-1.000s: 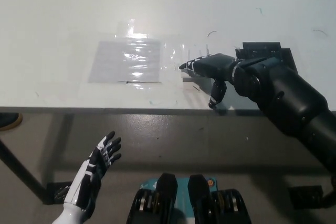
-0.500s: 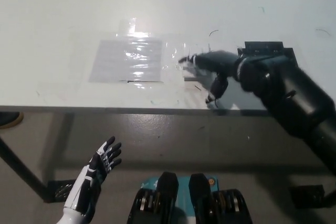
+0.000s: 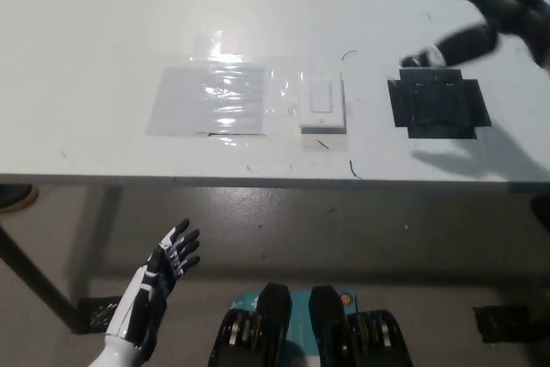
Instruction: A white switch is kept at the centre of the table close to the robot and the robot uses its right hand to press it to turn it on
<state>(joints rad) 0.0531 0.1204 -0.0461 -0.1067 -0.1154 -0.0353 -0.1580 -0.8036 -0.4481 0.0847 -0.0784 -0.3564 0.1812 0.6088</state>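
You see the white switch lying uncovered on the table, the blurred right hand raised near the black patch, and the left hand below the table edge, fingers spread

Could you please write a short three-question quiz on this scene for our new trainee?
1. True or false: the right hand is touching the white switch.
2. What lies on the table right of the switch? A) black taped square B) red cup C) blue tray
3. Where is the left hand, and is it open or shut?

Key:
1. False; the blurred black hand is up at the upper right, clear of the switch.
2. A, the black taped square.
3. Below the table's near edge at lower left, open, holding nothing.
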